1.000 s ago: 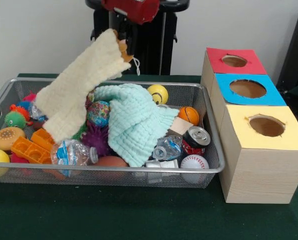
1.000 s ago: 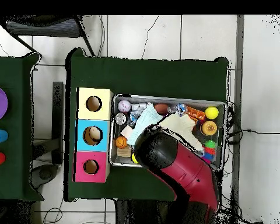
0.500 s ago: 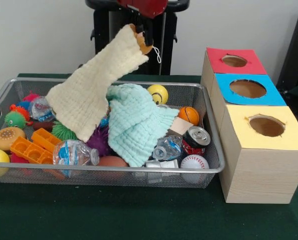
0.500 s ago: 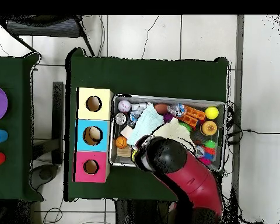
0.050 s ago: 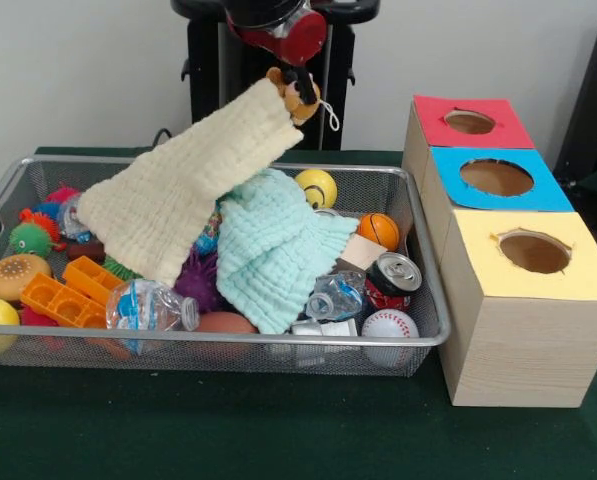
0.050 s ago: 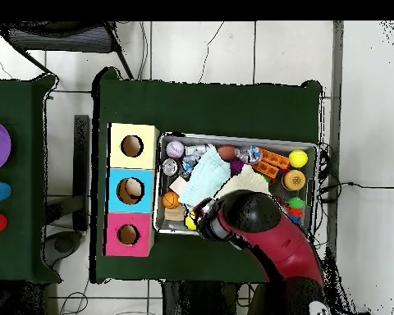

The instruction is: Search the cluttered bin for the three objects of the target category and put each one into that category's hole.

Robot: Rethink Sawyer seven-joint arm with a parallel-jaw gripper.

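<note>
Gripper [image 5: 296, 88], near the top centre of the front view, is pinching a small brownish thing with a white string that I cannot identify, with one corner of the cream cloth caught on it. Its fingers are holding steady on that thing, keeping it high above the wire bin [image 5: 430, 330].

Most of the cream cloth is hanging down toward the left of the frame, its lower end draping over the toys in the bin. In the overhead view the arm is covering much of it. A mint cloth [image 5: 278, 250] is lying bunched in the middle of the bin, just beside the cream one and possibly touching it.

Both cloths look light, soft and limp, so they will be sagging and swinging when carried. Taking hold at a corner or a bunched fold seems best. A trailing end could be snagging on the toys or the bin's rim.

Three boxes are standing at the right of the frame: the red box [image 5: 473, 135], the blue box [image 5: 498, 185] and the yellow box [image 5: 533, 300], each with a round hole on top.
</note>
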